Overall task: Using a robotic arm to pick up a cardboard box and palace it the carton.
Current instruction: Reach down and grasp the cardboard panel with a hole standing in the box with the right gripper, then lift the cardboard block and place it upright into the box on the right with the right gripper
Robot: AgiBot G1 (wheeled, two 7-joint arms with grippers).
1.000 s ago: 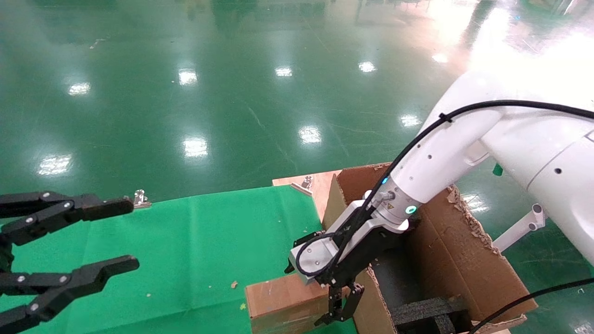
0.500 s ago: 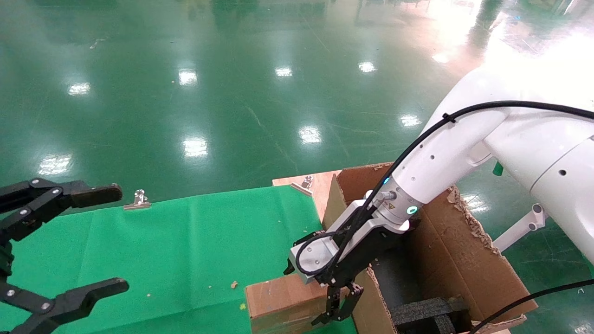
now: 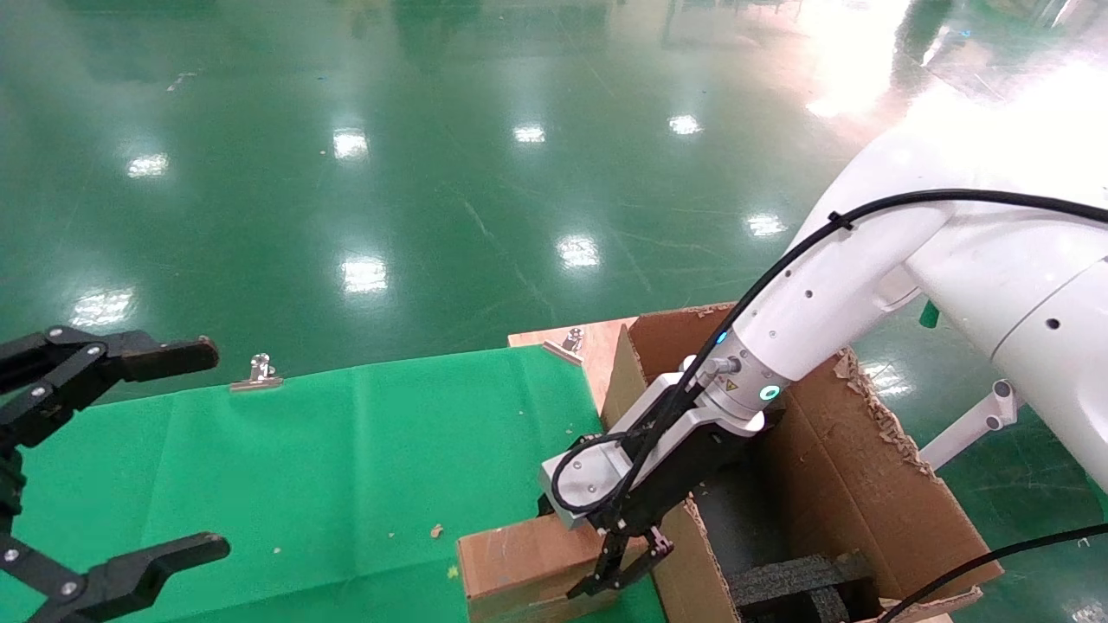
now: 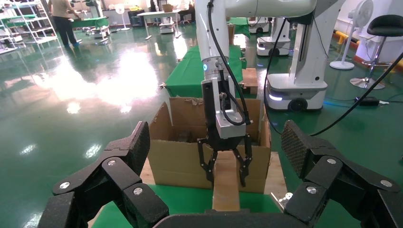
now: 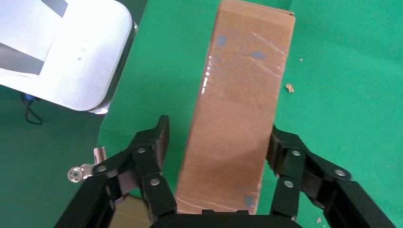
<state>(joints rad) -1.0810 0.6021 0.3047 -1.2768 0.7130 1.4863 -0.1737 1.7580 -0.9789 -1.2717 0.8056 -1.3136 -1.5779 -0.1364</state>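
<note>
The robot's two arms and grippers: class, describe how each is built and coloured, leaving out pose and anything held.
The right arm has smooth white shells, a black cable clipped along it, and a wrist ring with a teal light. A silver camera block sits above the black, multi-link right gripper with silver rivets. The left gripper is all black, with textured pads on its jaws.

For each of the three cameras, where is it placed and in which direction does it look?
Head view: on the robot's head, looking forward and down at the green table and carton; both arms show.
Left wrist view: behind the open left gripper, facing the carton and right arm.
Right wrist view: above the closing right gripper, looking down on the cardboard box between its fingers.
All three views share the cardboard box and the right gripper.
</note>
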